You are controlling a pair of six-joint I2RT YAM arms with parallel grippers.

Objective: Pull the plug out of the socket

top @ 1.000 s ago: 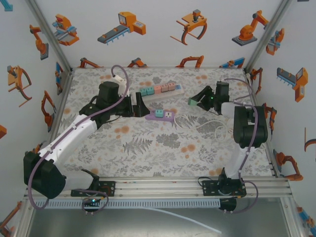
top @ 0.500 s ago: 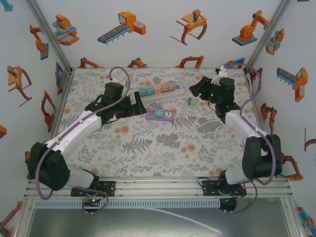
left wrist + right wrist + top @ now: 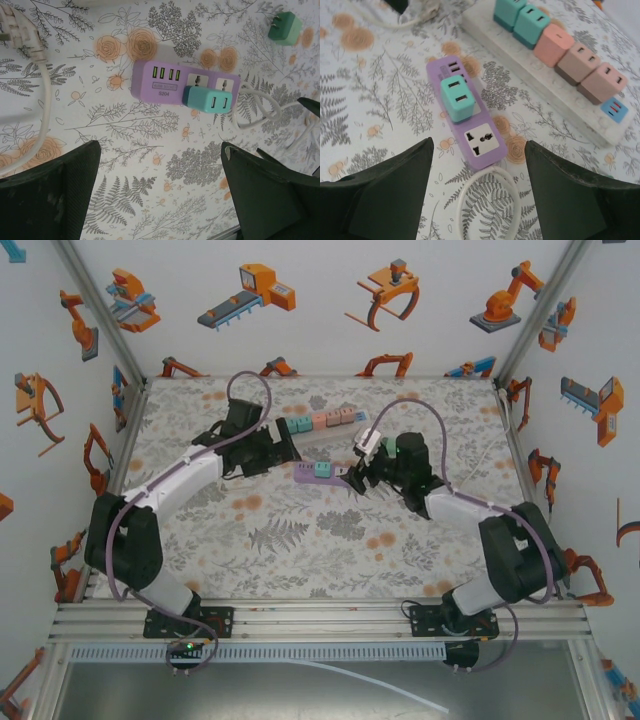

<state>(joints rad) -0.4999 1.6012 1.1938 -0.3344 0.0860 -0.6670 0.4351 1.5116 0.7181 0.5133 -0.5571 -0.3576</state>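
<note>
Teal plug (image 3: 458, 98) seated in purple strip (image 3: 482, 137), centre of scene, just far of right gripper (image 3: 479, 200).
Likely light, rigid, smooth plastic, snug fit; pinch flat sides.
Strip light, may lift along.
Right fingers apart, empty.
Left gripper (image 3: 160, 195) fingers wide apart, empty.

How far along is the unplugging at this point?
Done: a green plug lies loose, in no socket. In hand: the right gripper, open, hangs over the purple strip with the teal plug just ahead of its fingers; the left gripper, open, hovers above the strip too. Left: the teal plug sits seated in the strip and needs gripping and pulling out.
</note>
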